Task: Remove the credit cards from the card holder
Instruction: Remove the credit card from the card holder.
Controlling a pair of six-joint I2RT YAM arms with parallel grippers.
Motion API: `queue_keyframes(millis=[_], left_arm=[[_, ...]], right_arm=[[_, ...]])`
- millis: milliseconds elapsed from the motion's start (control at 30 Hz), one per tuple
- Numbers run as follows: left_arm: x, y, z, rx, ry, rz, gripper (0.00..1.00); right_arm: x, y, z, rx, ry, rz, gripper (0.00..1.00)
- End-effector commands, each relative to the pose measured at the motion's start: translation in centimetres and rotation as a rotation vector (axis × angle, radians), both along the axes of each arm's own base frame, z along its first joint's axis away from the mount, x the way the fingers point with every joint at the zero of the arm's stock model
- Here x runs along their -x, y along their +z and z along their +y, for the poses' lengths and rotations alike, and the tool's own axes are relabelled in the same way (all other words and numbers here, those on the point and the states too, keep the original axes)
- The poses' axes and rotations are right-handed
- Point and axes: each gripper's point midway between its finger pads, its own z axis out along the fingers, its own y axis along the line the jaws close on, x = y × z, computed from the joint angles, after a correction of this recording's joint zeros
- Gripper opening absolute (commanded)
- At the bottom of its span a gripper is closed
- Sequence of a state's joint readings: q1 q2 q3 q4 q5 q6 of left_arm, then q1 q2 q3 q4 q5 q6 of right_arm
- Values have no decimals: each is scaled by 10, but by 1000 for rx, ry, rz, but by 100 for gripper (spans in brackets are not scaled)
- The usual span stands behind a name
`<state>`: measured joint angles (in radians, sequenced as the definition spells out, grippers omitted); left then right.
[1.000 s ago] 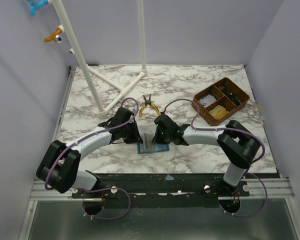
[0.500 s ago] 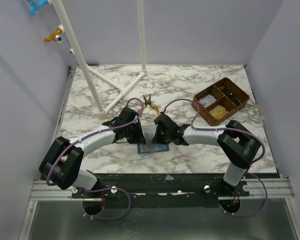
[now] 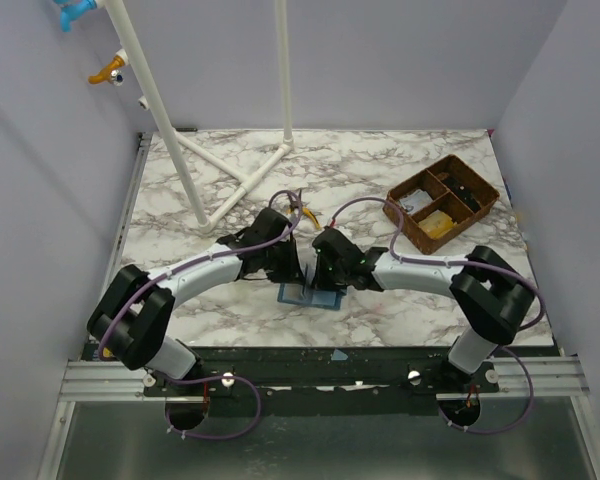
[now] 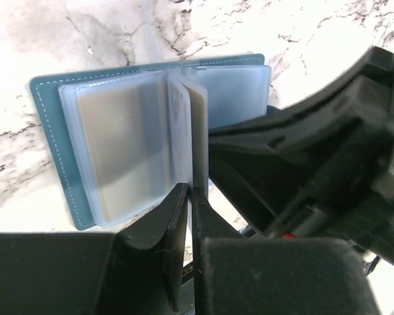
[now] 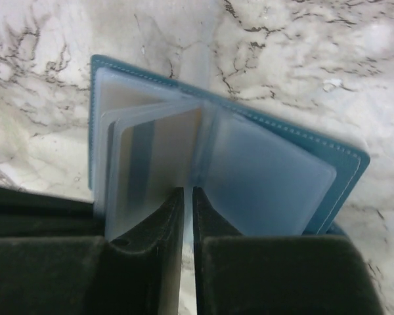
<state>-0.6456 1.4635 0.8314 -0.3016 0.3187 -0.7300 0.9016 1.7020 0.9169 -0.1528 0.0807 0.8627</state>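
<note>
Card holder (image 3: 308, 295) open flat on surface (image 3: 380, 170), near the middle of its near edge, blue cover down, clear pockets up. Left claw (image 4: 189, 197) narrow, pinched on one upright sleeve (image 4: 196, 131) at the fold. Right claw (image 5: 188, 193) narrow too, thin pale plastic edge in its slit, real grip impossible to tell.
</note>
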Motion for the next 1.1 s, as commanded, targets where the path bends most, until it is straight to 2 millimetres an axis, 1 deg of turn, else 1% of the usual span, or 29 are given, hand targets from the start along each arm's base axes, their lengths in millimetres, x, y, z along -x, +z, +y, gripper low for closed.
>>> queue_keyframes(millis=[0, 167, 300, 467, 567, 633, 767, 867, 900, 1000, 1067], left_arm=[[-1, 3, -10, 2, -19, 9, 9], [-1, 6, -20, 2, -32, 12, 8], [0, 10, -31, -1, -49, 6, 9], [3, 13, -44, -8, -72, 10, 8], [5, 13, -52, -22, -84, 11, 8], [7, 12, -57, -26, -90, 16, 7], [11, 11, -63, -33, -91, 23, 6], [13, 10, -64, -38, -87, 27, 4], [13, 10, -63, -41, -83, 26, 3], [12, 11, -59, -55, -63, 16, 1], [11, 11, -55, -68, -46, 9, 0]], right_arm=[[6, 24, -22, 30, -16, -14, 16], [0, 57, -36, 4, -60, -72, 26], [-2, 69, -51, 5, -99, -92, 31], [3, 69, -65, 26, -120, -91, 35], [7, 65, -67, 28, -122, -77, 42], [9, 62, -68, 29, -128, -67, 43], [12, 54, -68, 24, -128, -54, 43], [13, 50, -68, 27, -128, -45, 42], [14, 48, -68, 31, -129, -41, 40], [15, 43, -72, 46, -139, -31, 28], [17, 41, -76, 58, -144, -30, 24]])
